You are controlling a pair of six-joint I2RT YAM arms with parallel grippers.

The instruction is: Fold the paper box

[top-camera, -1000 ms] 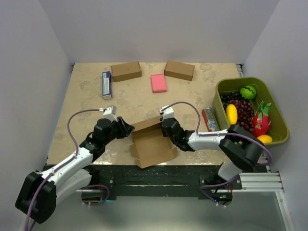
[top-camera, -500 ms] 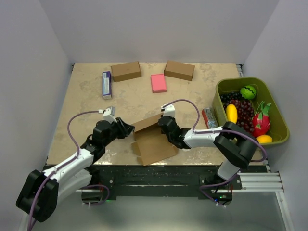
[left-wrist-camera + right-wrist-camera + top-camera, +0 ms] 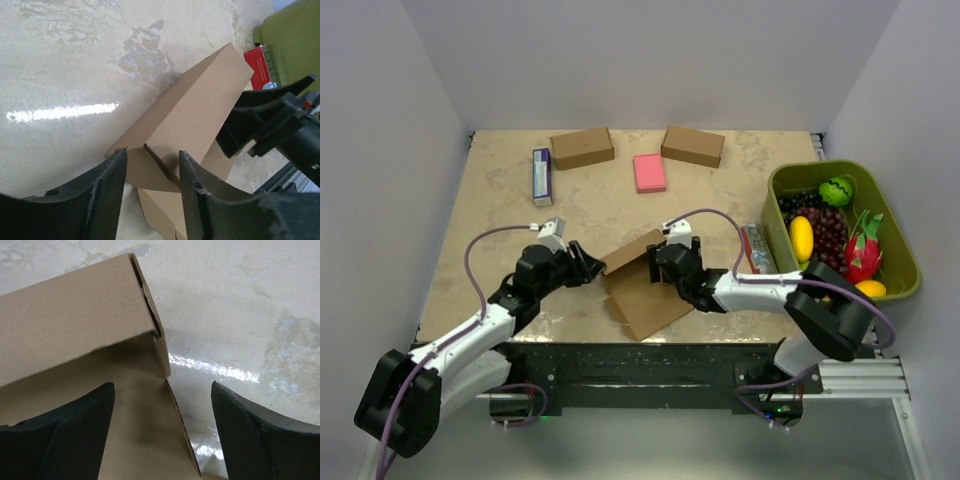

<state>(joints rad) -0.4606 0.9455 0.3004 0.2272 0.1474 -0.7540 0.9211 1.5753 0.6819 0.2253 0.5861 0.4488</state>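
The plain brown cardboard paper box lies at the near middle of the counter, its base flat and one long panel folded up along the far side. The left hand stands part open astride that panel's end corner, not clearly pinching it. The right hand is spread wide at the other end, gripping nothing.

With neither hand clamped on it, the raised panel still stays up by itself. A push from one side alone could skate the light sheet across the glossy surface, toward the near edge, which its front corner already approaches. The small red packet beside the right arm could be knocked.

The counter is beige, marbled and shiny, with glare streaks. Plain white walls close it in. A green plastic tub of fruit sits at the right; two closed brown boxes and a pink rectangular pad line the back.
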